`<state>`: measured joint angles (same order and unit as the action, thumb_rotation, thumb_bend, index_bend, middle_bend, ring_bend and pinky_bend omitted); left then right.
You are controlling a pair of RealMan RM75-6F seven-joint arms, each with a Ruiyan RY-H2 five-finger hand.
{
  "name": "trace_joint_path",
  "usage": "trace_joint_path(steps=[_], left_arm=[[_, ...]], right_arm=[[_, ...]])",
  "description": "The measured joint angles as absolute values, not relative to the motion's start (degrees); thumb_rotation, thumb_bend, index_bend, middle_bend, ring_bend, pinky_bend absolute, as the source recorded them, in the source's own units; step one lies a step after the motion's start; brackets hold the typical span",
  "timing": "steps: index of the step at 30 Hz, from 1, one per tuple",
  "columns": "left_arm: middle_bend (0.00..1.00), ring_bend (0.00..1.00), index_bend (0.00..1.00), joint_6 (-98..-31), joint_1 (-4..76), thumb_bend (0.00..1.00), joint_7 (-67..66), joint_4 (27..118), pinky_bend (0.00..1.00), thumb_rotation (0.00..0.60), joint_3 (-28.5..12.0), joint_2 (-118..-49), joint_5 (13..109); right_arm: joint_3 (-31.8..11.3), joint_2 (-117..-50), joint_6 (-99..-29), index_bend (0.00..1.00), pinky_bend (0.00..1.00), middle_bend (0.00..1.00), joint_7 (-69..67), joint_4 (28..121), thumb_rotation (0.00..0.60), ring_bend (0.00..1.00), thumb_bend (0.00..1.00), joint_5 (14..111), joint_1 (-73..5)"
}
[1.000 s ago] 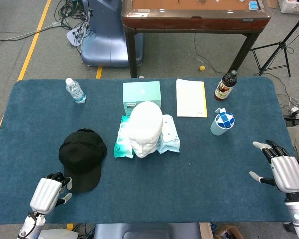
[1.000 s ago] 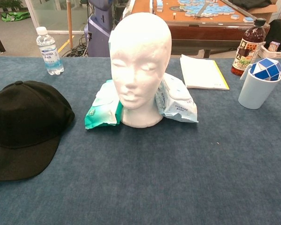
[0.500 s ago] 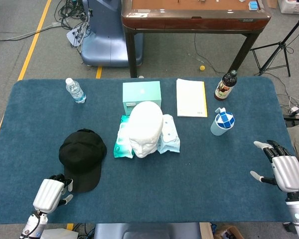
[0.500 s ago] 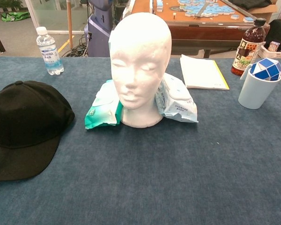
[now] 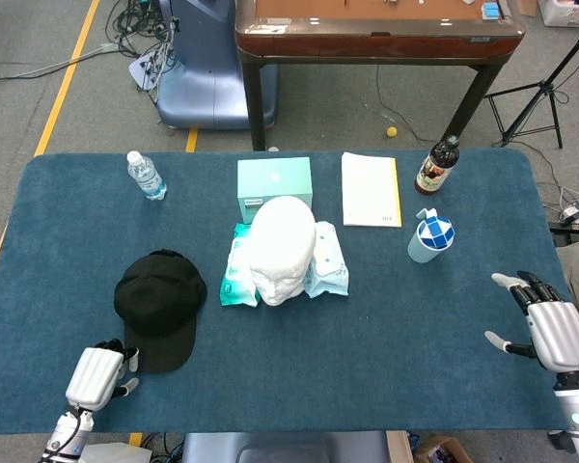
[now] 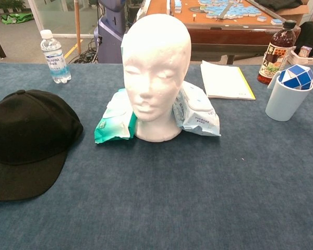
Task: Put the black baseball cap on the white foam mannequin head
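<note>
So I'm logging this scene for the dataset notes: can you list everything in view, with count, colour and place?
baseball cap: 1, black, flat on the table's left, brim toward the near edge
mannequin head: 1, white foam, upright at centre
wipes packs: 2, teal and pale blue, one each side of the head's base
box: 1, light teal, behind the head
water bottle: 1, clear, back left
notebook: 1, white with yellow edge, back centre-right
dark bottle: 1, brown, back right
cup: 1, pale blue, holding a blue-white puzzle toy, right
table: 1, blue cloth
left hand: silver, near left edge, by the cap's brim
right hand: silver, fingers spread, right edge
</note>
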<state>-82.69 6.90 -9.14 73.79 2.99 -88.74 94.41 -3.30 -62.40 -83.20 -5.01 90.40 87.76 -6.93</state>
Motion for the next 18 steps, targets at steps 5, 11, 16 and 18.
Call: trace_joint_path(steps=[5,11,16,18], left_arm=[[0.78,0.47,0.66,-82.6,7.1,0.02,-8.8,73.3,0.56,0.600,3.2,-89.4,94.5],[0.79,0.47,0.66,-83.1,7.4,0.02,-8.7,73.7,0.56,0.600,3.3,-90.0,95.0],[0.79,0.47,0.66,-83.0,7.9,0.02,-9.0,74.6,0.56,0.600,3.2,-90.2,95.2],[0.79,0.47,0.66,-82.9,8.1,0.02,-9.1,75.0,0.56,0.600,3.1,-90.2,95.3]], right_arm=[[-3.2,-62.4,-83.5,0.22,0.24,0.29,-5.1,90.5,0.600,0.16,0.00,88.1,-6.8],[-3.1,-62.3,-83.8,0.22,0.24,0.29,-5.5,90.4,0.600,0.16,0.00,88.3,-6.7],[-3.1,-62.2,-83.9,0.22,0.24,0.29,-5.6,90.4,0.600,0.16,0.00,88.4,-6.7],[-3.1,-62.2,-84.0,0.22,0.24,0.29,-5.7,90.4,0.600,0.16,0.00,88.5,-6.6]])
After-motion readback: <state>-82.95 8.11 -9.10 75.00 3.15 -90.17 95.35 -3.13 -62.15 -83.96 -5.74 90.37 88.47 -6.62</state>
